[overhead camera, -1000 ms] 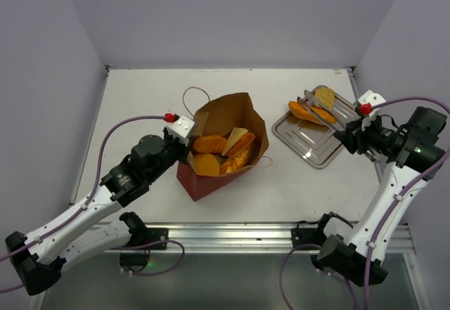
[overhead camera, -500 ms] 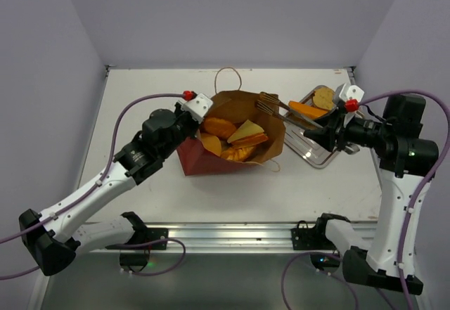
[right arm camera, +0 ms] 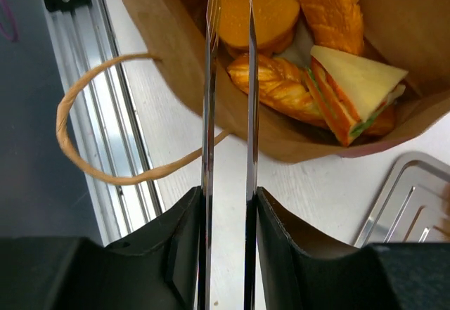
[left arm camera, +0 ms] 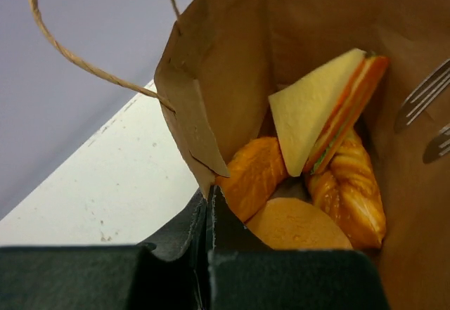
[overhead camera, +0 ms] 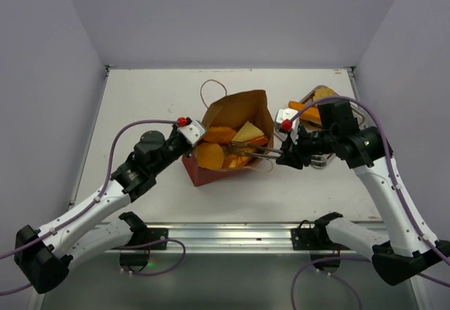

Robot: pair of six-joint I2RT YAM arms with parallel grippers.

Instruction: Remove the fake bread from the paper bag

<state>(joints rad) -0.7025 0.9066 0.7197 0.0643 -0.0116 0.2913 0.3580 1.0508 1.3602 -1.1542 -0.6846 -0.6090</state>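
**Operator:** Report the position of the bag [overhead camera: 242, 110].

**Technician:** At the centre of the table [overhead camera: 140, 99], mouth open toward the overhead camera. One handle [overhead camera: 211, 88] loops out at the bag's 12 o'clock.

**Operator:** Where is the bread [overhead camera: 211, 155]?

**Technician:** Inside the bag: a sandwich wedge [left arm camera: 320, 106], a croissant [left arm camera: 351, 183], a bun [left arm camera: 295, 225] and an orange loaf [left arm camera: 253, 176].

**Operator:** Left gripper [left arm camera: 209, 218]?

**Technician:** At the bag's 9 o'clock. The fingers are together, clamped on the paper rim.

**Operator:** Right gripper [right arm camera: 229, 197]?

**Technician:** On the bag's 3 o'clock side. Each finger carries a fork [right arm camera: 209, 78]. The two forks run parallel, a narrow gap apart, with nothing between them. They cross the rim, and their tips are over the sandwich wedge and the croissant. Whether they touch the bread cannot be told.

**Operator:** Tray [right arm camera: 404, 190]?

**Technician:** At the bag's 2 o'clock, largely behind the right arm. Two further pieces [overhead camera: 306, 106] lie on it.
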